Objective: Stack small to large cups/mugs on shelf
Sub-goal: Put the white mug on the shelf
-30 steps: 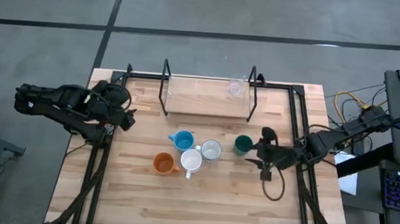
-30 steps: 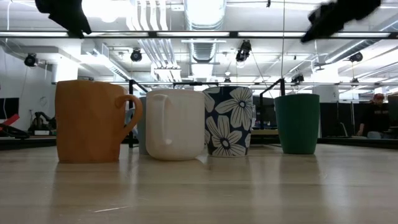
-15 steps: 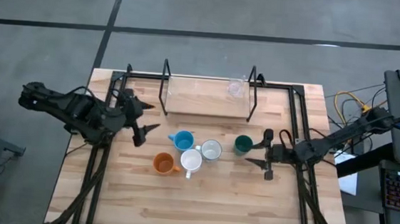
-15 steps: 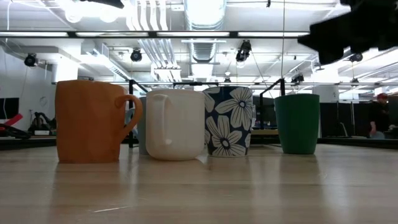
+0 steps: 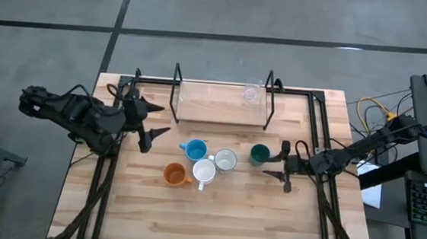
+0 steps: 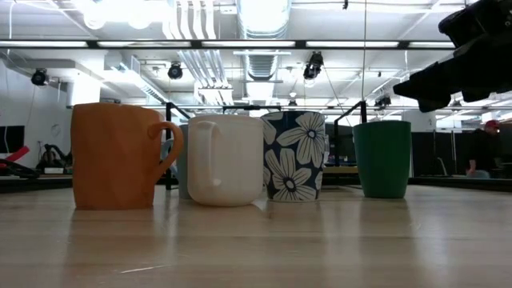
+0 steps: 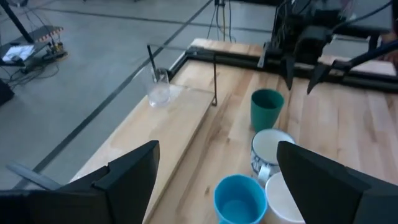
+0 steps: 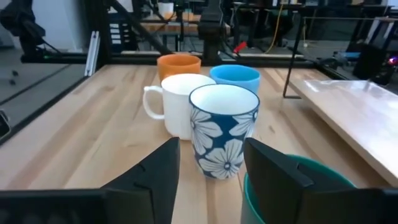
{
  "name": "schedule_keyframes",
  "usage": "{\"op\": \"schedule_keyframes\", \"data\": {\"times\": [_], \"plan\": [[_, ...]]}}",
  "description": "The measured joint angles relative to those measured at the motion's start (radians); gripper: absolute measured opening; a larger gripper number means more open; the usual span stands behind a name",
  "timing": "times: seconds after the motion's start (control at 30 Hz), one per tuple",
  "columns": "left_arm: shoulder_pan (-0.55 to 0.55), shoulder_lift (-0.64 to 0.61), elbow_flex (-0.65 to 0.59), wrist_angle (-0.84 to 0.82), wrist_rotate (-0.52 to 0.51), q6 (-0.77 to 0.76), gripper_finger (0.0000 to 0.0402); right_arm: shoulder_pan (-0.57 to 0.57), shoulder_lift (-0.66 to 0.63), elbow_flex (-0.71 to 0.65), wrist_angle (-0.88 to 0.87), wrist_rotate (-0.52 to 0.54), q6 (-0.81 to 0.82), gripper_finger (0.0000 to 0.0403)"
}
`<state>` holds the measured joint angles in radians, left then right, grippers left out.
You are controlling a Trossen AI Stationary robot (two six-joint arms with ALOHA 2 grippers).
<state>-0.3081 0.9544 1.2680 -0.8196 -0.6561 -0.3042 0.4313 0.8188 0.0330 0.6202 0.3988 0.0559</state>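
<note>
Five cups stand grouped on the tabletop: light blue (image 5: pixel 193 149), dark blue with white flowers (image 5: pixel 225 160), a white mug (image 5: pixel 204 171), an orange mug (image 5: pixel 174 174) and a dark green cup (image 5: pixel 258 153). A clear glass (image 5: pixel 251 93) stands on the shelf board (image 5: pixel 215 104) near its right end. My right gripper (image 5: pixel 276 161) is open and empty, just right of the green cup (image 8: pixel 292 186) and above its rim height (image 6: pixel 452 72). My left gripper (image 5: pixel 156 123) is open and empty, left of the blue cup (image 7: pixel 239 199).
The shelf's black upright posts (image 5: pixel 176 94) stand at both ends of the board. Black frame rails (image 5: pixel 315 135) run along the table's left and right sides. Bare tabletop (image 5: pixel 213 219) lies near the front edge. A person (image 6: pixel 484 152) stands in the room far behind.
My left gripper has gone from the table's left edge toward the cups and now stands with its fingers spread. My right gripper has come down beside the green cup. The cups have not moved.
</note>
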Motion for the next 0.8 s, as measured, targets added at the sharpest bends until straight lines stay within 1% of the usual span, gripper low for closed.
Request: {"op": "schedule_keyframes", "data": {"times": [0.07, 0.17, 0.3, 0.37, 0.5, 0.7, 0.8], "plan": [[0.000, 0.001, 0.022, -0.001, 0.002, 0.017, 0.0310, 0.000, 0.000, 0.001, -0.002, -0.007, -0.001, 0.0169], [0.000, 0.006, 0.057, -0.009, 0.038, 0.025, 0.0310, 0.000, 0.000, 0.003, -0.002, -0.013, -0.001, 0.0166], [0.001, 0.023, 0.104, -0.064, 0.135, 0.022, 0.0310, 0.000, 0.000, 0.003, -0.003, -0.012, 0.001, 0.0166], [0.005, 0.041, 0.149, -0.130, 0.174, 0.011, 0.0310, 0.000, 0.001, 0.003, -0.004, -0.012, 0.003, 0.0165], [0.018, 0.112, 0.290, -0.308, 0.194, -0.030, 0.0310, 0.000, 0.001, 0.003, -0.010, -0.012, 0.010, 0.0164], [0.062, 0.267, 0.530, -0.524, 0.208, 0.015, 0.0310, 0.000, 0.002, 0.003, -0.018, -0.013, 0.016, 0.0162], [0.099, 0.339, 0.630, -0.636, 0.227, 0.022, 0.0310, 0.000, 0.002, 0.003, -0.018, -0.013, 0.016, 0.0162]]}}
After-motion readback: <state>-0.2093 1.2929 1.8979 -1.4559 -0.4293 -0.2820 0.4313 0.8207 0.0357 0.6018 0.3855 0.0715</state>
